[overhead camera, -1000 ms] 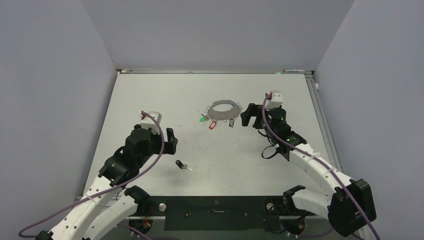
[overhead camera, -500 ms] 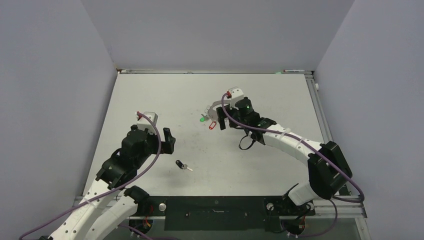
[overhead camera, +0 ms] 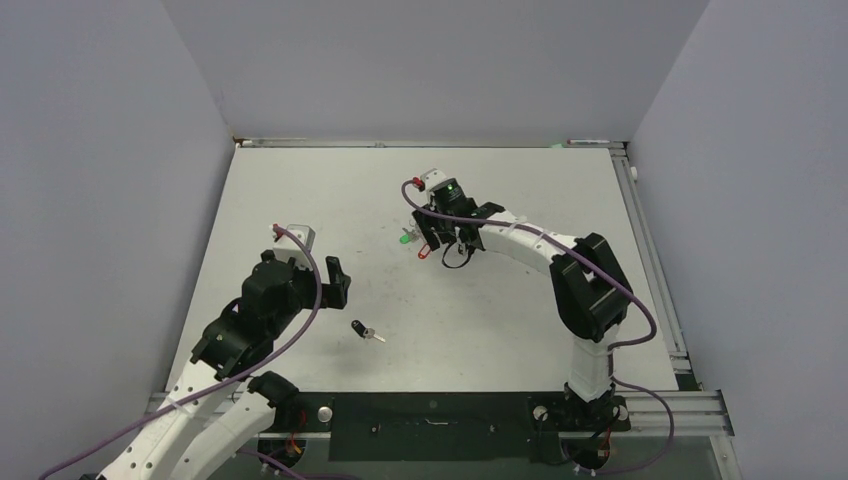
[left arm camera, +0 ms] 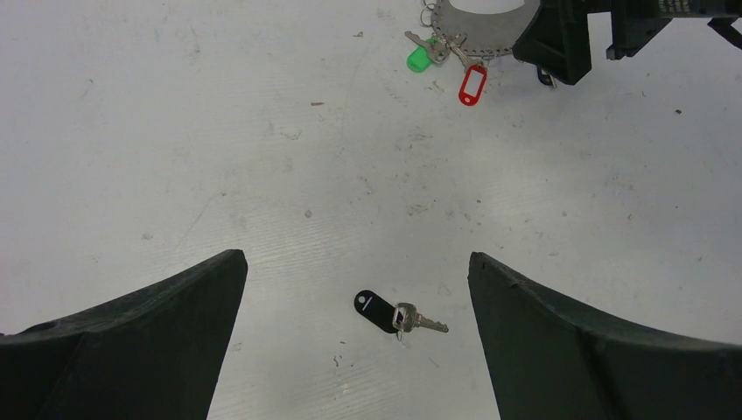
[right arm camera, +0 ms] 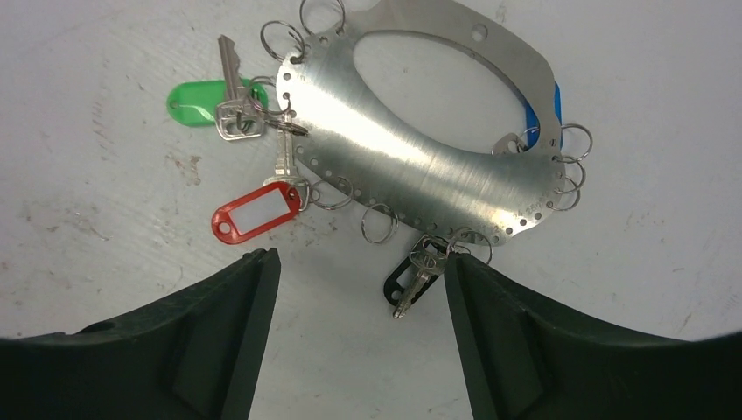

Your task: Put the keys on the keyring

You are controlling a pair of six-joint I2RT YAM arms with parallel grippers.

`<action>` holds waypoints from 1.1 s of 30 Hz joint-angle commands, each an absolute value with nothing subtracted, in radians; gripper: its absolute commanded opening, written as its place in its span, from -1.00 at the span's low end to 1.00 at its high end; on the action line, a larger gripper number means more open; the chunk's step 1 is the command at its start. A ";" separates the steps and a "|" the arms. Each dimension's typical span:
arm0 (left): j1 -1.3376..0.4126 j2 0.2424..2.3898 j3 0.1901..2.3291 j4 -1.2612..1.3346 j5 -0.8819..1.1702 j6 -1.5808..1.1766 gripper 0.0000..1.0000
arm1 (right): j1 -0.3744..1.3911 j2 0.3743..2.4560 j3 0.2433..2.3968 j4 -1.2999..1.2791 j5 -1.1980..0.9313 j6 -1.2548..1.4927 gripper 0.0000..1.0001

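Observation:
The keyring (right arm camera: 411, 149) is a flat silver metal loop with small split rings along its rim, lying on the white table. On it hang a green-tagged key (right arm camera: 197, 103), a red tag (right arm camera: 255, 213), a black-tagged key (right arm camera: 411, 280) and a partly hidden blue tag (right arm camera: 544, 118). My right gripper (right arm camera: 359, 258) is open and empty, just on the near side of it; in the top view this gripper (overhead camera: 441, 240) covers most of the ring. A loose key with a black tag (left arm camera: 389, 312) lies apart, also seen from above (overhead camera: 366, 332). My left gripper (left arm camera: 357, 256) is open and empty above it.
Grey walls close the table on the left, back and right. A metal rail (overhead camera: 640, 220) runs along the right edge. The green tag (overhead camera: 404, 238) and red tag (overhead camera: 424, 250) stick out left of the right gripper.
My right arm has swung left from beside the keyring to directly over it. My left arm has barely moved. The loose key lies where it was.

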State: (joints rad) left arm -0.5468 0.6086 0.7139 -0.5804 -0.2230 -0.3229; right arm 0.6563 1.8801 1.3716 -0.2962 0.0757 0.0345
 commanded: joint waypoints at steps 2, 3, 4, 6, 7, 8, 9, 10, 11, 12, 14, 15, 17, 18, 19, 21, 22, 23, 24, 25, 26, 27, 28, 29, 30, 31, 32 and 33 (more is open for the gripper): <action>-0.538 0.595 0.714 -0.542 -0.211 -0.308 0.93 | 0.660 1.942 1.462 -0.371 0.178 0.008 0.29; -0.538 0.593 0.713 -0.541 -0.210 -0.307 0.93 | 0.660 1.961 1.478 -0.380 0.190 -0.005 0.24; -0.538 0.593 0.713 -0.541 -0.210 -0.307 0.93 | 0.660 1.979 1.494 -0.392 0.195 -0.019 0.20; -0.537 0.589 0.713 -0.539 -0.209 -0.305 0.93 | 0.660 2.013 1.523 -0.414 0.206 -0.027 0.08; -0.536 0.588 0.712 -0.538 -0.209 -0.304 0.93 | 0.660 2.033 1.532 -0.423 0.211 -0.030 0.05; -0.535 0.587 0.710 -0.538 -0.208 -0.304 0.93 | 0.660 2.043 1.538 -0.428 0.215 -0.033 0.03; -0.535 0.585 0.710 -0.537 -0.207 -0.304 0.93 | 0.660 2.052 1.544 -0.431 0.220 -0.035 -0.01; -0.535 0.584 0.710 -0.535 -0.207 -0.304 0.93 | 0.660 2.060 1.549 -0.432 0.223 -0.037 -0.03; -0.534 0.583 0.709 -0.535 -0.205 -0.303 0.93 | 0.660 2.067 1.554 -0.434 0.224 -0.039 -0.07; -0.534 0.584 0.709 -0.533 -0.203 -0.302 0.93 | 0.660 2.074 1.558 -0.435 0.226 -0.041 -0.10; -0.532 0.584 0.708 -0.533 -0.200 -0.301 0.93 | 0.660 2.087 1.569 -0.438 0.232 -0.045 -0.13; -0.532 0.583 0.708 -0.533 -0.200 -0.301 0.93 | 0.660 2.094 1.575 -0.440 0.236 -0.047 -0.15; -0.532 0.584 0.709 -0.532 -0.197 -0.301 0.93 | 0.660 2.110 1.593 -0.450 0.237 -0.049 -0.22; -0.531 0.584 0.707 -0.532 -0.196 -0.301 0.93 | 0.660 2.117 1.598 -0.453 0.238 -0.049 -0.23; -0.531 0.584 0.707 -0.530 -0.195 -0.299 0.93 | 0.660 2.124 1.602 -0.455 0.236 -0.049 -0.24; -0.531 0.584 0.707 -0.531 -0.193 -0.299 0.93 | 0.661 2.135 1.607 -0.456 0.237 -0.049 -0.25; -0.529 0.584 0.707 -0.530 -0.193 -0.299 0.93 | 0.660 2.140 1.608 -0.456 0.236 -0.050 -0.29; -0.529 0.584 0.706 -0.529 -0.194 -0.299 0.93 | 0.661 2.145 1.610 -0.457 0.234 -0.051 -0.32; -0.529 0.583 0.706 -0.529 -0.192 -0.299 0.93 | 0.661 2.148 1.611 -0.458 0.232 -0.052 -0.34; -0.528 0.583 0.705 -0.528 -0.191 -0.299 0.93 | 0.661 2.151 1.612 -0.459 0.232 -0.053 -0.37; -0.528 0.584 0.706 -0.527 -0.189 -0.299 0.93 | 0.661 2.155 1.613 -0.463 0.234 -0.055 -0.39; -0.528 0.584 0.706 -0.528 -0.188 -0.298 0.93 | 0.661 2.158 1.617 -0.468 0.235 -0.053 -0.42; -0.527 0.584 0.706 -0.526 -0.187 -0.298 0.93 | 0.660 2.160 1.619 -0.470 0.236 -0.055 -0.48; -0.526 0.583 0.706 -0.525 -0.186 -0.297 0.93 | 0.661 2.163 1.621 -0.470 0.236 -0.056 -0.55; -0.526 0.584 0.706 -0.526 -0.185 -0.297 0.93 | 0.661 2.164 1.621 -0.472 0.235 -0.056 -0.62; -0.525 0.583 0.705 -0.524 -0.184 -0.298 0.93 | 0.661 2.166 1.621 -0.474 0.235 -0.056 -0.71; -0.525 0.584 0.704 -0.525 -0.184 -0.298 0.93 | 0.661 2.167 1.622 -0.475 0.236 -0.057 -0.81; -0.525 0.583 0.704 -0.524 -0.183 -0.298 0.93 | 0.661 2.169 1.623 -0.476 0.235 -0.057 -0.87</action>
State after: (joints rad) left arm -0.5335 0.5892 0.7017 -0.5789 -0.1997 -0.3061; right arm 0.6563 2.1548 1.5822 -0.4671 0.2062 -0.0490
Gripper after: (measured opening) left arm 0.963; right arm 0.133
